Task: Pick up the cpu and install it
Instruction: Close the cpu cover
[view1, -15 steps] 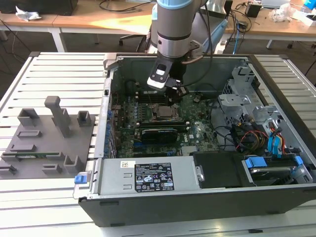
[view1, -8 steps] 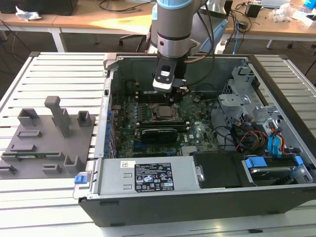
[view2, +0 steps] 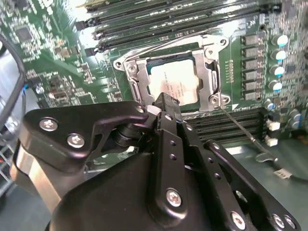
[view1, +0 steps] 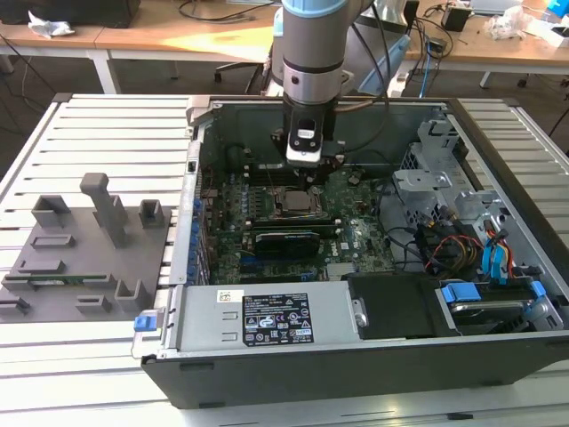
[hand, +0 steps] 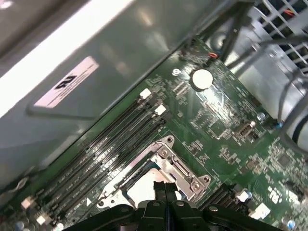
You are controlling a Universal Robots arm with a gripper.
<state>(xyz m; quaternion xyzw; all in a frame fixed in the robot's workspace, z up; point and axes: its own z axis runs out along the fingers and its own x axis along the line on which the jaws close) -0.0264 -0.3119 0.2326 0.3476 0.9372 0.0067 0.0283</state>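
Note:
The cpu [view2: 173, 84] is a pale silvery square lying flat inside the open socket frame [view2: 211, 72] on the green motherboard [view2: 53, 72]. In the exterior view the cpu [view1: 293, 204] lies just below my gripper [view1: 308, 181], which hangs from the arm inside the open computer case. In the second wrist view my gripper [view2: 166, 102] has its black fingers pressed together, shut on nothing, and their tip hovers over the chip's near edge. The first wrist view shows the gripper [hand: 165, 188] shut above the cpu [hand: 139, 190], with the metal socket frame [hand: 178, 168] around it.
Memory slots [hand: 110, 144] run beside the socket. A long black card [view1: 286, 242] sits just in front of it, and the power supply [view1: 267, 318] lies nearer still. Drive cages and cables [view1: 462, 240] crowd the exterior view's right. A grey fixture tray [view1: 80, 249] lies outside the case.

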